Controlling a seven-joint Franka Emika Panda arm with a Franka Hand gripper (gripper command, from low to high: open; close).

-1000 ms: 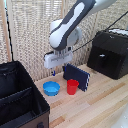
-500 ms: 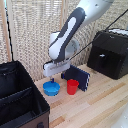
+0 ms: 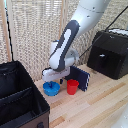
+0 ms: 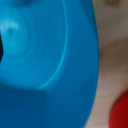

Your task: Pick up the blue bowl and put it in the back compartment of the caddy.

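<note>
1 caddy [image 3: 20, 102], well apart from your gripper [image 3: 56, 83]. 1 blue bowl [image 3: 51, 88] directly beneath it, on the table, positioned for pickup; jaws wide open. 1 red cup [image 3: 72, 87] just beside.

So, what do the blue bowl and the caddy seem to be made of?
The blue bowl looks like smooth moulded plastic: even bright colour, soft sheen and ring-shaped steps inside in the wrist view. The caddy looks like matte black fabric, probably soft-sided: dull surface, slightly uneven walls and dividers. Neither is certain.
</note>
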